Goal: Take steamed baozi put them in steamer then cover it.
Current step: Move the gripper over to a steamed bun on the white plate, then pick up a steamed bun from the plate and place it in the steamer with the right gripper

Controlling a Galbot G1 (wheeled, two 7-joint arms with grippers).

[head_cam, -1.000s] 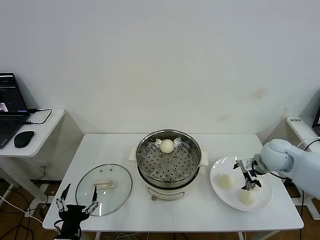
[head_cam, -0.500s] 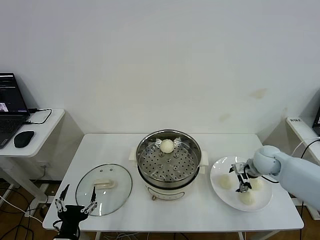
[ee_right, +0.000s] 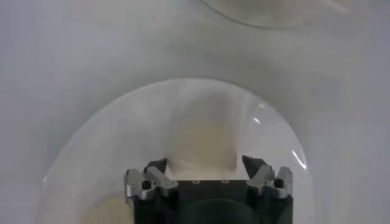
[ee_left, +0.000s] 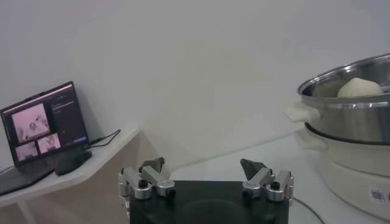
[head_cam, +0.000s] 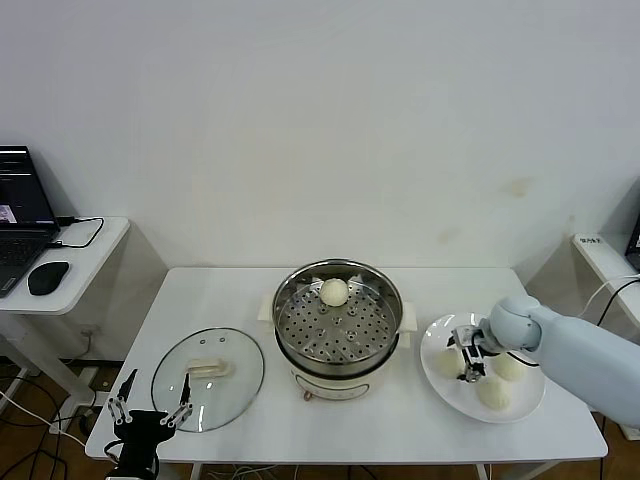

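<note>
The steamer (head_cam: 338, 335) stands mid-table with its lid off, and one baozi (head_cam: 333, 291) lies at the back of its perforated tray. Three more baozi (head_cam: 449, 363) lie on a white plate (head_cam: 455, 397) to the right. My right gripper (head_cam: 468, 352) is open and low over the plate's leftmost baozi. In the right wrist view that baozi (ee_right: 201, 146) sits just ahead of the spread fingers (ee_right: 205, 164). The glass cover (head_cam: 207, 378) lies flat on the table at the left. My left gripper (head_cam: 150, 415) is open and empty, parked at the table's front left corner.
A side table at the far left holds a laptop (head_cam: 20, 215) and a mouse (head_cam: 47, 277). The left wrist view shows the steamer (ee_left: 353, 122), its baozi (ee_left: 359, 88) and the laptop (ee_left: 39, 125). The table's front edge runs close below the plate and cover.
My right gripper has moved left across the plate, from over the right-hand baozi to over the leftmost one. The left arm has not moved.
</note>
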